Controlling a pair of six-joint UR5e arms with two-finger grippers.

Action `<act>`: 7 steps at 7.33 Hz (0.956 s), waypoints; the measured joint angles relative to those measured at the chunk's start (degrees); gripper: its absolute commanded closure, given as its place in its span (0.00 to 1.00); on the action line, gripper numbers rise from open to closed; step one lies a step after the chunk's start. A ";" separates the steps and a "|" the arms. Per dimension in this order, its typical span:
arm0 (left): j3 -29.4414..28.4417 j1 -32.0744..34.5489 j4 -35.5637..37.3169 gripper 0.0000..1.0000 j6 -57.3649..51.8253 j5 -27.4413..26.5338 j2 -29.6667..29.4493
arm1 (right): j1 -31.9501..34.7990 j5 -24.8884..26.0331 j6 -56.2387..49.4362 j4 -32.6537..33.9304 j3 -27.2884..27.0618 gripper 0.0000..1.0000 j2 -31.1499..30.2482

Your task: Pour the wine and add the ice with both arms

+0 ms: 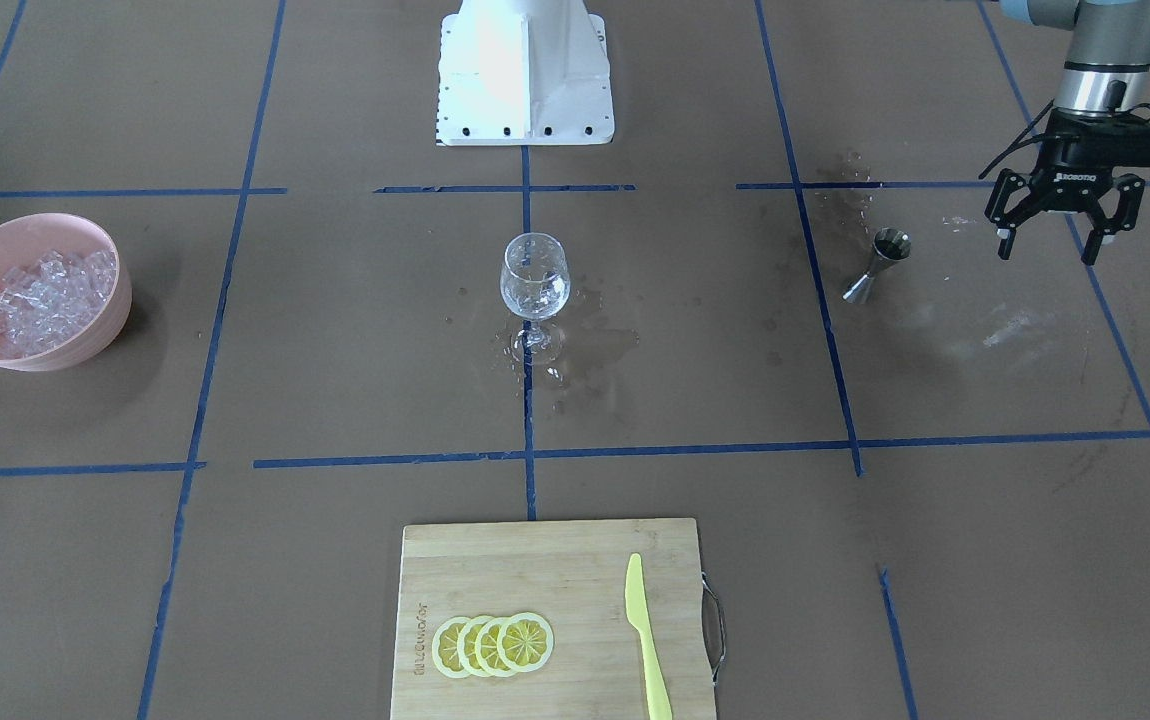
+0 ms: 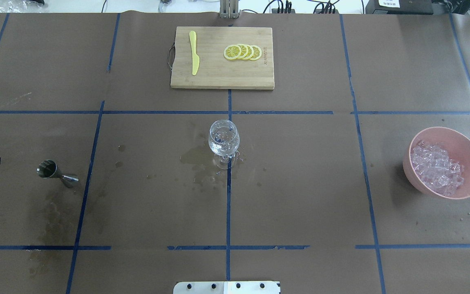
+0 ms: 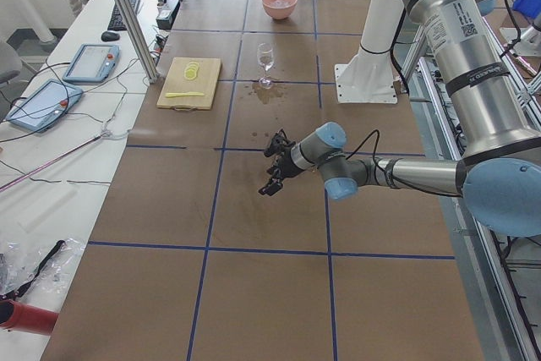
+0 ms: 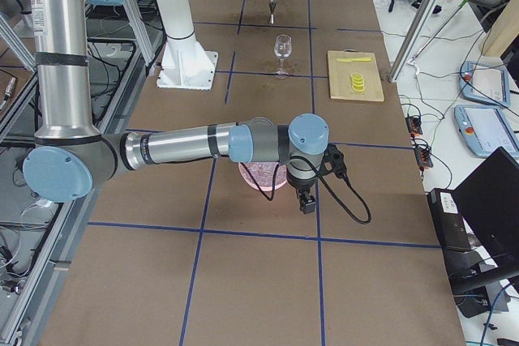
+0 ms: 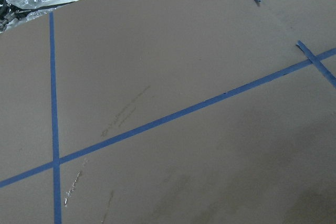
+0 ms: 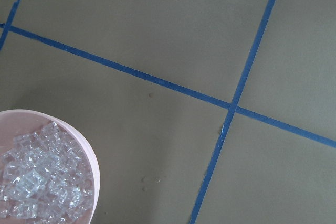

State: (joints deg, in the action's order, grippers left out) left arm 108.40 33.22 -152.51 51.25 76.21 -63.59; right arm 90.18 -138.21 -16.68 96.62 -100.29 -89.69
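Fingers of left arm (image 1: 1095,235) wide apart, empty, near end of table (image 1: 1035,380) beyond jigger (image 1: 875,265); right fingers (image 4: 306,202) beside bowl (image 2: 466,149), also wide apart.

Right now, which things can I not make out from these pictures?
Right tool: only in the exterior right view, small and dark; open, but that is hard to see.
Wine glass: contents too clear and small to identify.
Pink bowl: mostly behind the right arm there.

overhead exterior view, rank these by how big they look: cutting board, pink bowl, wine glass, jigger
1. cutting board
2. pink bowl
3. wine glass
4. jigger, standing upright, narrower than the glass
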 measured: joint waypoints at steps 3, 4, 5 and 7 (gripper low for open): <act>-0.02 -14.40 -2.11 0.01 14.62 -14.72 3.79 | 0.00 -0.21 0.07 -0.03 -0.57 0.00 0.04; 0.04 -18.76 -2.72 0.01 16.83 -18.68 4.21 | 0.00 -0.21 0.07 -0.03 -0.64 0.00 0.04; 0.12 -22.39 -3.08 0.01 17.78 -22.10 4.29 | 0.00 -0.21 0.07 -0.02 -0.65 0.00 0.04; 0.20 -27.25 -3.34 0.01 18.35 -27.17 3.91 | 0.00 -0.21 0.07 0.04 -0.63 0.00 0.04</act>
State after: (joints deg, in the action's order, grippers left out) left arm 108.60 5.97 -155.86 69.60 49.04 -59.68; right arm 90.18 -138.43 -16.61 96.66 -100.92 -89.65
